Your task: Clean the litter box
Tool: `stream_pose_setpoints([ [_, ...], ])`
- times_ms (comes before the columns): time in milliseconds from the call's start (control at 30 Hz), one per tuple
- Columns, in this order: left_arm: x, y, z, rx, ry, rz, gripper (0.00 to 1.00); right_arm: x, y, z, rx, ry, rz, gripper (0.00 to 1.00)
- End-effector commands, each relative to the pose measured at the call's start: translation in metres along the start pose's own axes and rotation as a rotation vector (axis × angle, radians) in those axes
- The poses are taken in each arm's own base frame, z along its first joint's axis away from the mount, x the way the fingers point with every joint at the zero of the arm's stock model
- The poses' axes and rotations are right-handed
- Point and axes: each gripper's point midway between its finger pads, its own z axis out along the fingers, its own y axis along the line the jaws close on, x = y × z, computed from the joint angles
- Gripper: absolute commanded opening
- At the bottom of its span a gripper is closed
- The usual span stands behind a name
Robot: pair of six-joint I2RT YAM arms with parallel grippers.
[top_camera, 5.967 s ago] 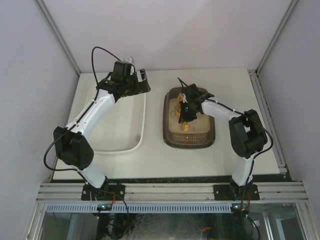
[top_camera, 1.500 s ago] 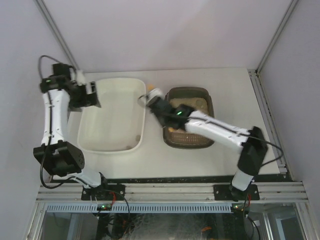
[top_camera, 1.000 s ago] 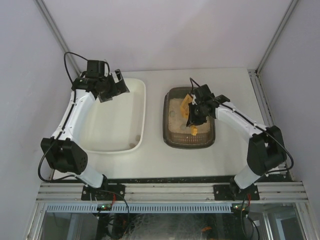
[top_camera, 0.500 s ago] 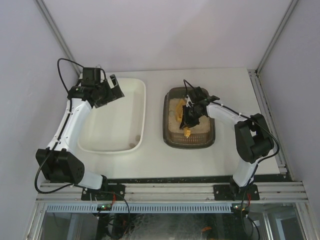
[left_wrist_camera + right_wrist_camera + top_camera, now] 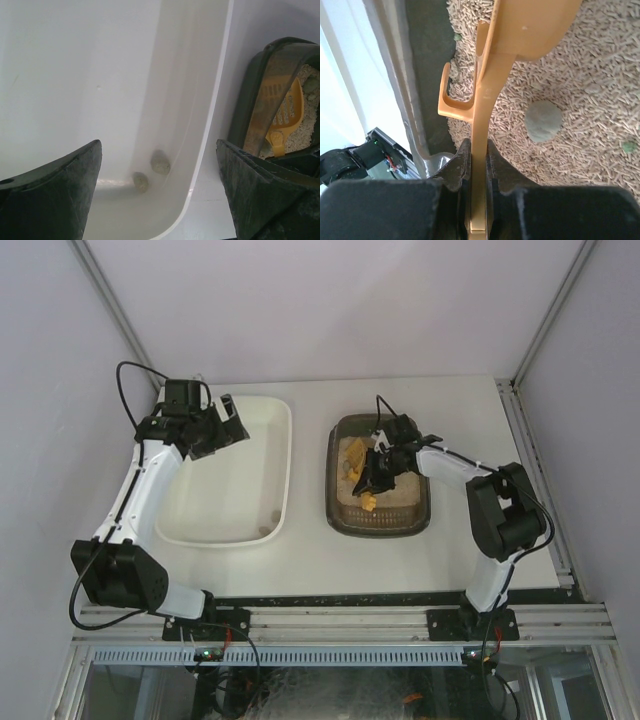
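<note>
Currently we find the right gripper [image 5: 479, 155] pinching the yellow scoop [image 5: 530, 25] by its thin handle over the litter box [image 5: 380, 528], three o'clock of the white tub [image 5: 287, 465]; the left gripper [image 5: 159, 150] hangs spread. We judge the handle may twist, scattering pellets [image 5: 580, 75].

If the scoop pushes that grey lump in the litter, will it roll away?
Probably a little: the lump looks round, so it may roll. The litter around it is loose pellets, likely slowing it. It seems firm: similar lumps in the white tub look whole.
</note>
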Motion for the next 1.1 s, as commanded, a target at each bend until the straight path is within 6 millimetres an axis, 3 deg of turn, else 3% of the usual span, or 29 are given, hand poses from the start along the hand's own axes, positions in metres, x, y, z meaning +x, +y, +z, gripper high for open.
stream_pose_setpoints([
  [0, 0.005, -0.005, -0.010, 0.047, 0.012, 0.022, 1.00, -0.007, 0.014, -0.026, -0.071, -0.069, -0.005, 0.00],
  [200, 0.016, -0.016, -0.012, 0.123, 0.070, 0.026, 1.00, 0.000, 0.023, -0.060, -0.107, -0.144, 0.009, 0.00],
  [367, 0.023, -0.017, -0.010, 0.123, 0.111, 0.016, 1.00, 0.013, 0.017, -0.071, -0.171, -0.192, 0.034, 0.00],
  [500, 0.021, -0.011, -0.012, 0.103, 0.082, 0.035, 0.99, 0.021, 0.013, -0.080, -0.345, -0.278, 0.065, 0.00],
  [733, 0.023, -0.005, -0.013, 0.086, 0.059, 0.053, 0.99, 0.013, 0.013, -0.113, -0.572, -0.499, 0.046, 0.00],
  [900, 0.023, -0.004, -0.012, 0.080, 0.051, 0.049, 0.99, 0.016, 0.025, -0.120, -0.686, -0.483, 0.015, 0.00],
  [1000, 0.022, -0.003, -0.012, 0.078, 0.048, 0.049, 1.00, 0.010, 0.008, -0.126, -0.693, -0.546, 0.070, 0.00],
  [1067, 0.023, -0.003, -0.011, 0.079, 0.047, 0.049, 1.00, 0.014, 0.016, -0.117, -0.693, -0.524, 0.034, 0.00],
])
